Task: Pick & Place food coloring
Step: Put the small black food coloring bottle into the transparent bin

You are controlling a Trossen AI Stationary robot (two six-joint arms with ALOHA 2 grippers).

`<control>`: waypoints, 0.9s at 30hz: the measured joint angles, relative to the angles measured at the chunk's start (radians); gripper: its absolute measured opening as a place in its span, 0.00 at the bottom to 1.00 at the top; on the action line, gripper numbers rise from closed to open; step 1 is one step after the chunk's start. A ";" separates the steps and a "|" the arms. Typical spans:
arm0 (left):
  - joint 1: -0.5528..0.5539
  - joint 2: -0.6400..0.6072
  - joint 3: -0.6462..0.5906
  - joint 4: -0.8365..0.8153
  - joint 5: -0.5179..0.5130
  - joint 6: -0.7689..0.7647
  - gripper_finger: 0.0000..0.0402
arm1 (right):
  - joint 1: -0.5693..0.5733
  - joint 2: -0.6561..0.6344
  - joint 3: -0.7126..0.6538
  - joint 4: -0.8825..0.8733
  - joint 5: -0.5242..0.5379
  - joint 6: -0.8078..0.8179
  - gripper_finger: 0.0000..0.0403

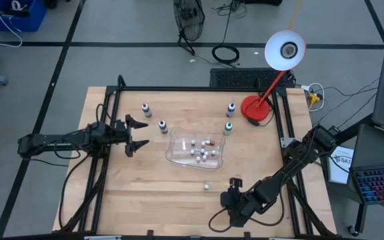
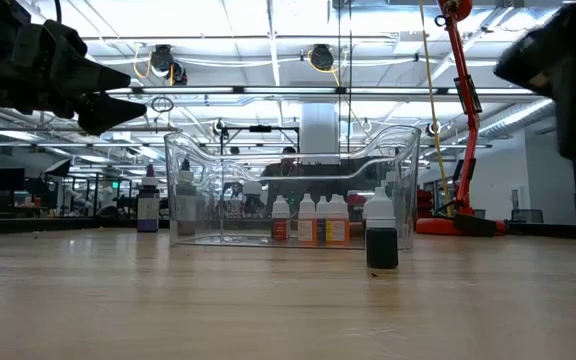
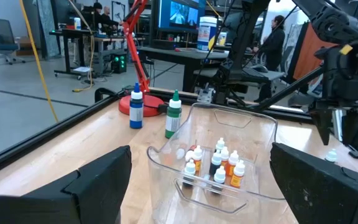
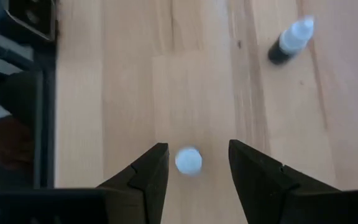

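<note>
Food coloring bottles [image 1: 198, 151] stand in the clear tray [image 1: 179, 155] on the counter [image 1: 145, 193]. Left hand [image 1: 141, 136] waits beside it, fingers apart; right hand [image 1: 235, 190] hangs with fingers apart above one small bottle [image 4: 188, 160].

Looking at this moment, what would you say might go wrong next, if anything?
The right gripper hangs open above a small white-capped bottle; closing off-centre could tip it. The clear tray already holds several bottles, so dropping one in may topple others. The left gripper, open beside the tray, might nudge it.

Four food coloring bottles [image 1: 145, 108] upright around tray's far side, apart.
</note>
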 joint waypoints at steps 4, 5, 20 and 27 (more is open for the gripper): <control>0.000 0.000 0.000 0.000 0.000 0.000 0.94 | 0.001 0.002 -0.056 0.035 -0.067 0.028 0.38; 0.000 0.000 0.000 0.000 0.000 0.000 0.94 | 0.001 0.001 -0.069 0.048 -0.080 0.036 0.38; 0.000 0.000 0.000 0.000 0.000 0.000 0.94 | -0.006 0.001 -0.177 0.223 -0.079 0.057 0.38; 0.000 0.000 0.000 0.000 0.000 0.000 0.94 | -0.019 0.001 -0.214 0.287 -0.079 0.054 0.38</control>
